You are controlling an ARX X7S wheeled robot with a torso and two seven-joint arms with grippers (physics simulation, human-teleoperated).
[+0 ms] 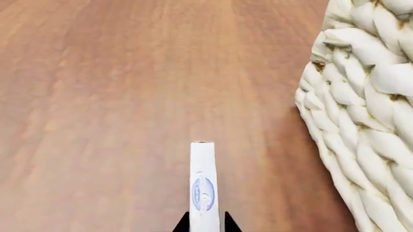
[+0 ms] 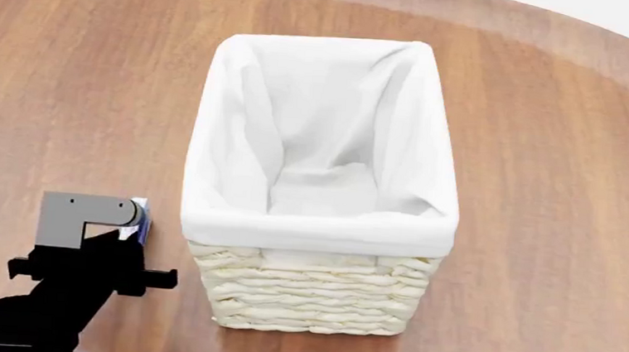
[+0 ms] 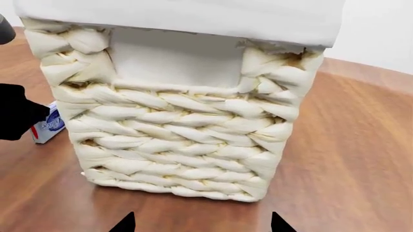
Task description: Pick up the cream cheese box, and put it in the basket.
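The cream cheese box point(image 1: 202, 183) is a thin white box with a blue mark, seen edge-on between the jaws of my left gripper point(image 1: 204, 225), which is shut on it. In the head view the box point(image 2: 141, 217) peeks out beside the left gripper point(image 2: 122, 231), just left of the basket point(image 2: 313, 284). The basket is tall, woven and cream-coloured, with a white liner. In the right wrist view the box point(image 3: 49, 126) is low beside the basket's wall point(image 3: 187, 135), partly hidden by the left gripper. My right gripper point(image 3: 201, 225) is open and empty, facing the basket.
The round wooden table point(image 2: 560, 160) carries the basket; its far edge curves at the top right of the head view. The basket's woven side point(image 1: 368, 121) stands close beside my left gripper. The basket's inside holds only the liner point(image 2: 317, 143).
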